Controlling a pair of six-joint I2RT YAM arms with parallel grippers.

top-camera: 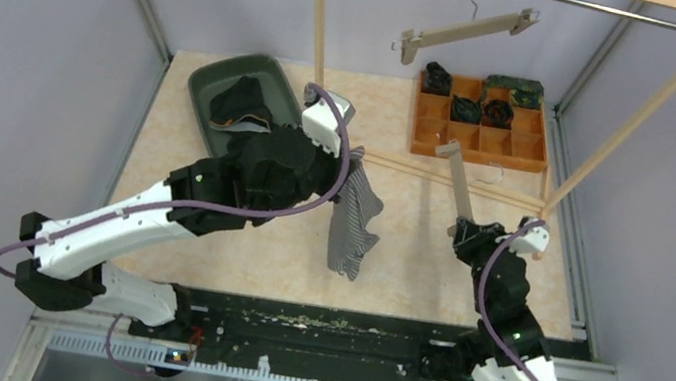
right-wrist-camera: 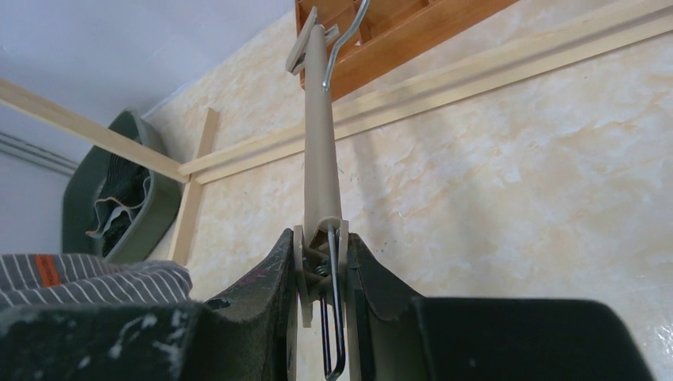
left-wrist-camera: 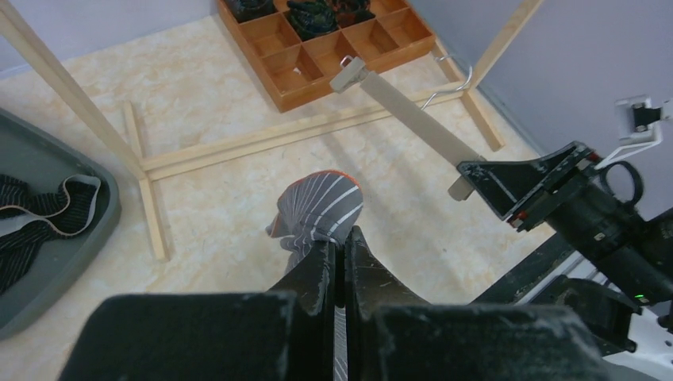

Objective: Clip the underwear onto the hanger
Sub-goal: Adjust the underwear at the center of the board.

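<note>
My left gripper (top-camera: 351, 157) is shut on a grey striped underwear (top-camera: 355, 221) that hangs down above the table's middle; it bunches past the fingertips in the left wrist view (left-wrist-camera: 317, 208). My right gripper (top-camera: 462, 231) is shut on the clip at the near end of a beige hanger (top-camera: 458, 180), holding it above the table with the far end pointing away. In the right wrist view the hanger (right-wrist-camera: 321, 135) runs up from between the fingers, the clip (right-wrist-camera: 321, 266) squeezed. The underwear is left of the hanger, apart from it.
A dark green tray (top-camera: 217, 92) with more dark underwear (top-camera: 241, 105) lies at the back left. A wooden compartment box (top-camera: 482, 121) with rolled items stands at the back right. A wooden rack frame (top-camera: 320, 16) carries a second hanger (top-camera: 467, 30) on its rail.
</note>
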